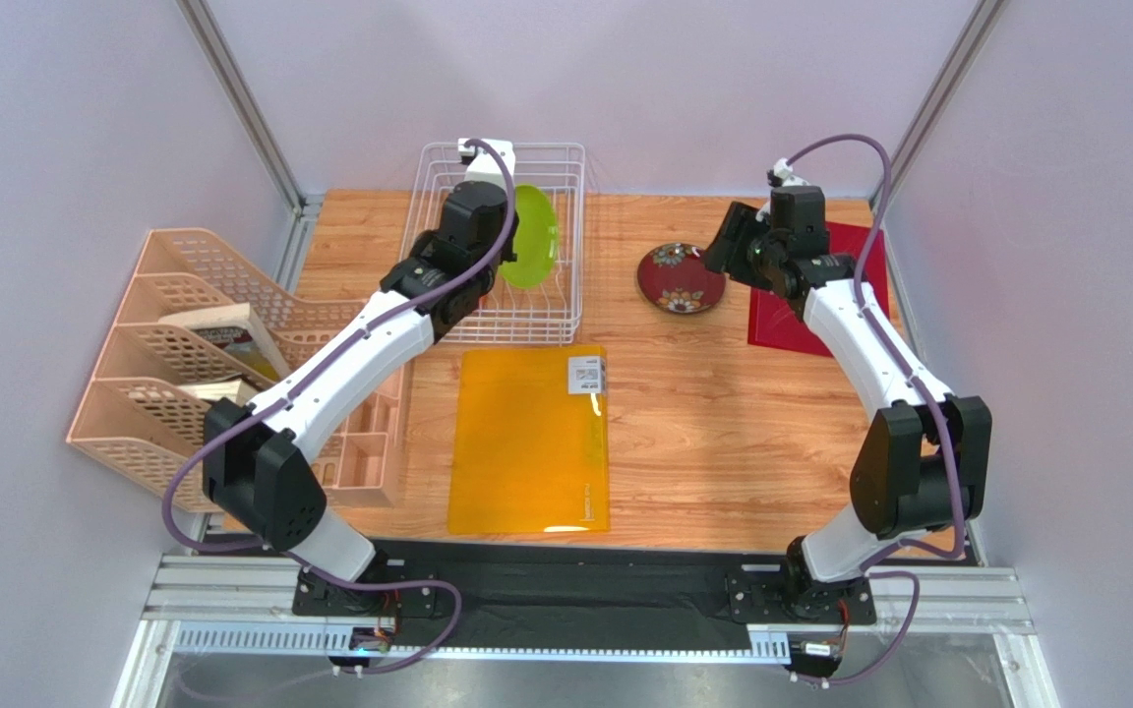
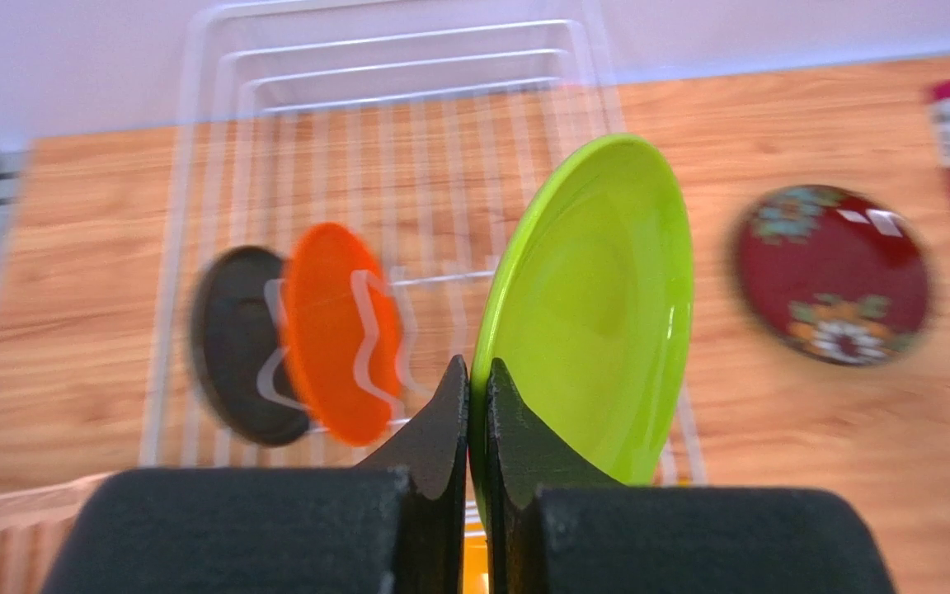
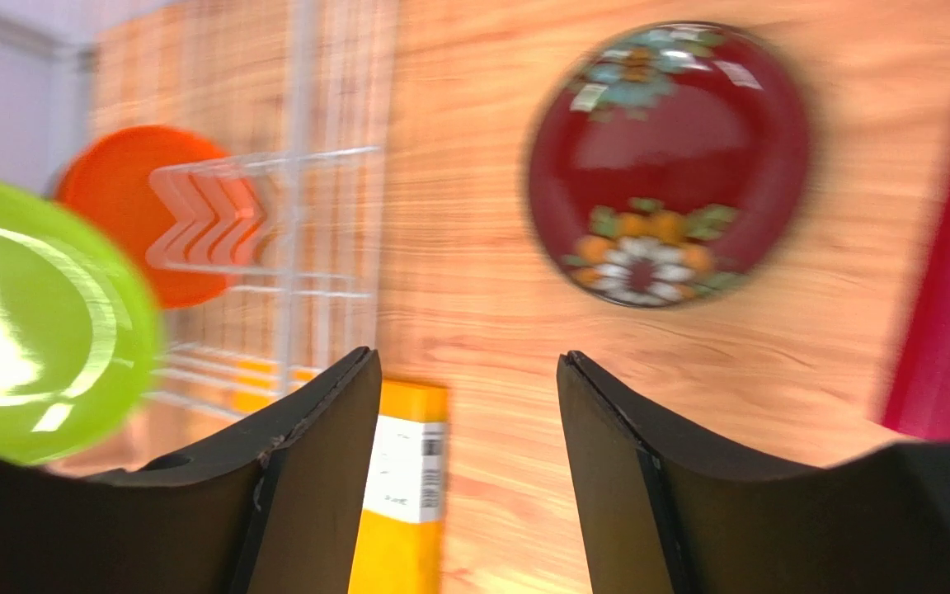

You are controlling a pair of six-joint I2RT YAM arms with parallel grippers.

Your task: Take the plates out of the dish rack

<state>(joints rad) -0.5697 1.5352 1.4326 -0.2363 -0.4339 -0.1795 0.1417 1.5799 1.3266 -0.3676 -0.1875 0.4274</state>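
Lime green plate (image 2: 592, 297) upright on edge in left claw (image 2: 476, 371)

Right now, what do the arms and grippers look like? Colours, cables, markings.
Left arm and right arm: white link shells, black joint housings, black bases. A lavender cable loops outside each arm. Left gripper and right gripper: matte black, each with two wedge-shaped fingers tapering to thin tips. No legible markings visible.

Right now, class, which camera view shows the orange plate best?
Left wrist: the orange plate stands upright, nearly whole, in the dish rack. Right wrist shows it partly behind wire; top external shows none of it.
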